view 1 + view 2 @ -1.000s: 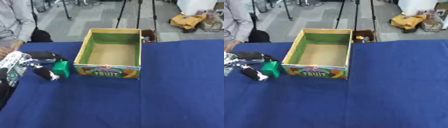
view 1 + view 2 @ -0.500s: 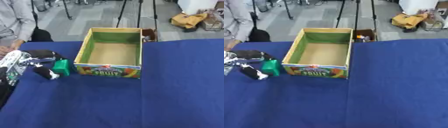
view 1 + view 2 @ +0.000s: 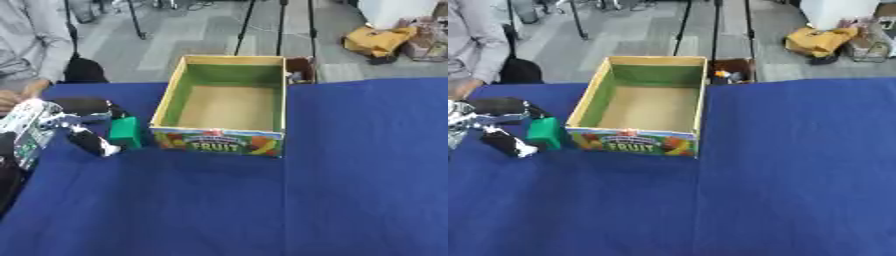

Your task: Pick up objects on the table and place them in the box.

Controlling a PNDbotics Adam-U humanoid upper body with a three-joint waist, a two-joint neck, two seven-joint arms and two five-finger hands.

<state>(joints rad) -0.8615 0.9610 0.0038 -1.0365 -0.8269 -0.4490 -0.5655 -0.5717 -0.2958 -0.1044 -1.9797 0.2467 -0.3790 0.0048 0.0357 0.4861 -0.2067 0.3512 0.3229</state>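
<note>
A green block point(image 3: 125, 132) stands on the blue tablecloth point(image 3: 262, 200) just left of the cardboard fruit box point(image 3: 226, 141). My left hand point(image 3: 33, 125) comes in from the left edge. Its dark fingers point(image 3: 83, 106) lie against the block's upper left and its thumb point(image 3: 89, 142) meets the block's lower left, so the block is pinched between them. The block still looks to be resting on the cloth. The box is open at the top, green inside with a bare brown floor. My right hand shows in no view.
A small brown carton point(image 3: 730, 76) with bits inside sits behind the box's far right corner. A seated person point(image 3: 31, 45) is at the table's far left edge. Blue cloth stretches wide to the right and front of the box.
</note>
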